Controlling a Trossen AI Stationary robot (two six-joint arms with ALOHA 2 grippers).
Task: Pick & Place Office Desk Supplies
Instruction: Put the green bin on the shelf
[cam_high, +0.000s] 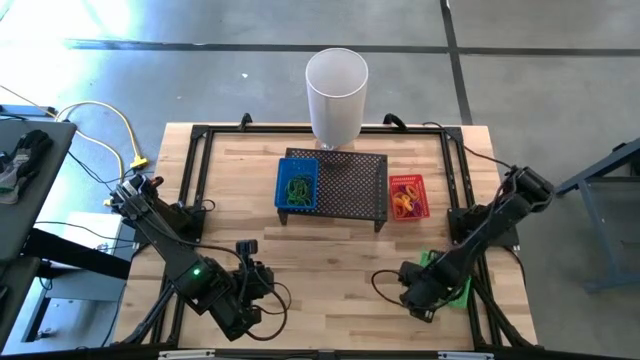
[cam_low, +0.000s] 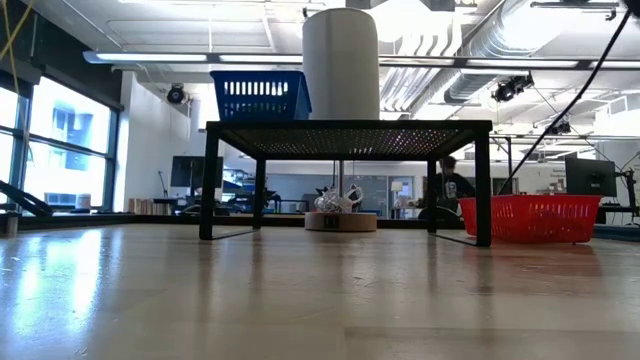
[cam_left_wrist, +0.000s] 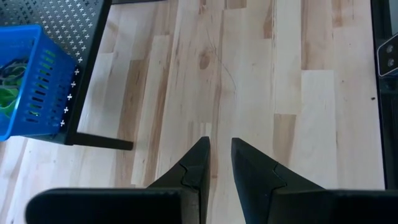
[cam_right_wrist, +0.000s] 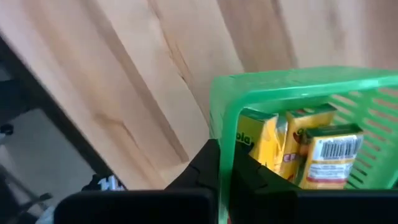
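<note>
Three yellow boxes (cam_right_wrist: 298, 149) sit inside the green basket (cam_right_wrist: 280, 84), whose near wall the right gripper (cam_right_wrist: 227, 165) pinches shut, a finger each side; this thin rim grip may slip or tip the basket; the left gripper (cam_left_wrist: 217, 149) hangs narrowly parted, empty

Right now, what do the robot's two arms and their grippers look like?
Both arms are dark and jointed. The left arm shows a small green light and loose black cables near its wrist. The right arm is plain black. The left gripper has two black, wedge-shaped fingers tapering to points; the right gripper looks equally dark.
</note>
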